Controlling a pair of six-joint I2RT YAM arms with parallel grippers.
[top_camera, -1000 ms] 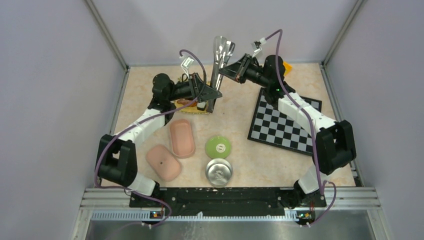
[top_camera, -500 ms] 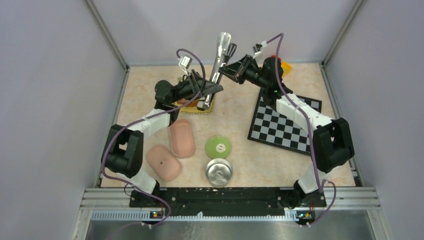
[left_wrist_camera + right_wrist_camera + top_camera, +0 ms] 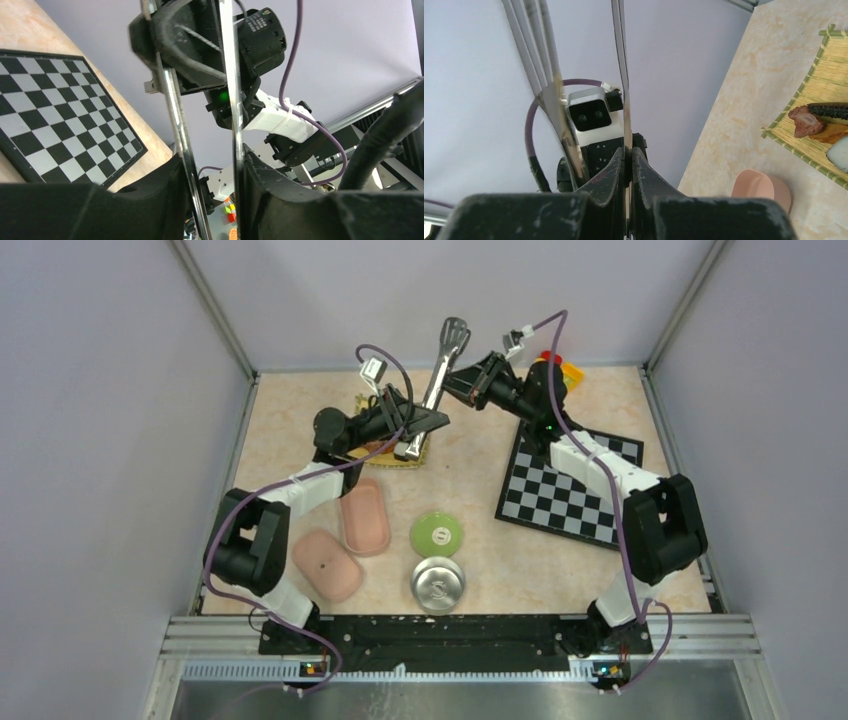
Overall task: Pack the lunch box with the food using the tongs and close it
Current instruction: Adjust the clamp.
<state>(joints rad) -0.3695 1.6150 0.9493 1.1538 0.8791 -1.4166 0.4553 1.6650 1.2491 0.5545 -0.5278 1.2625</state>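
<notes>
left tool (image 3: 422,424) gripping at mid-width | right tool (image 3: 453,382) pinched tight (both raised, facing)
</notes>
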